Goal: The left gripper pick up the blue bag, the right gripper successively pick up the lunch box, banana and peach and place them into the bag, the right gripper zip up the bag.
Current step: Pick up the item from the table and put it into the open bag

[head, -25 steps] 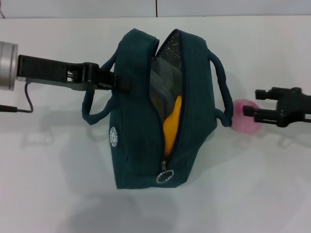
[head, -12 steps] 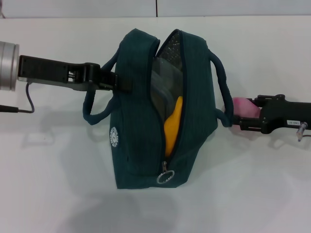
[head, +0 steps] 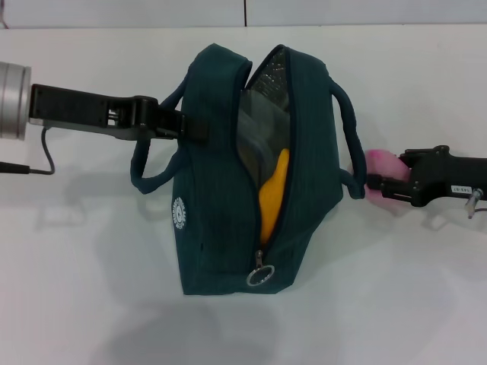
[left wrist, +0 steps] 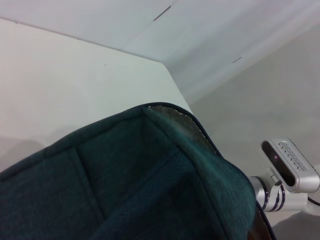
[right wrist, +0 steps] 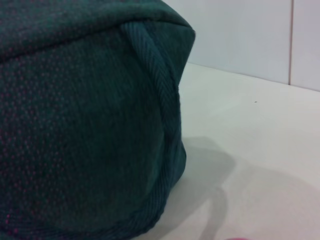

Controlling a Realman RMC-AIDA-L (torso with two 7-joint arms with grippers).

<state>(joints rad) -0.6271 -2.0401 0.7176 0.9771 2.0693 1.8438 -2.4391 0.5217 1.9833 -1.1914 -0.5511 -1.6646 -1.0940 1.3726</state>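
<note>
Left gripper [head: 183,127] reaches in from the left edge of the head view, silver arm section behind it, fingers closed on the upper left wall of the blue bag [head: 213,190], w/ the near handle loop [head: 152,163] hanging just below the grip. Bag stands upright on the white bench [head: 91,289], zipper open along the top. Silver ring pull [head: 259,275] sits at the near end of the zip, small round white logo [head: 178,214] on the left face. Inside the opening: the lunch box [head: 255,133], clear plastic, toward the far part of the bag; the banana [head: 272,194] lies nearer, yellow, running along the gap. Left wrist view is mostly teal fabric [left wrist: 130,185] close up, w/ the bag's edge seam and a bit of the robot's body beyond.

Right of the bag, the second handle loop [head: 348,144] sticks out toward the peach [head: 380,169], which rests on the bench just beside that handle. Right gripper [head: 382,185] comes in low from the right edge, fingers around the peach, one either side; can't tell if it's clamped tight or only bracketing it. Right wrist view: bag's side wall [right wrist: 85,130] fills most of the shot, handle strap running down it, a sliver of pink at the bottom edge.
</note>
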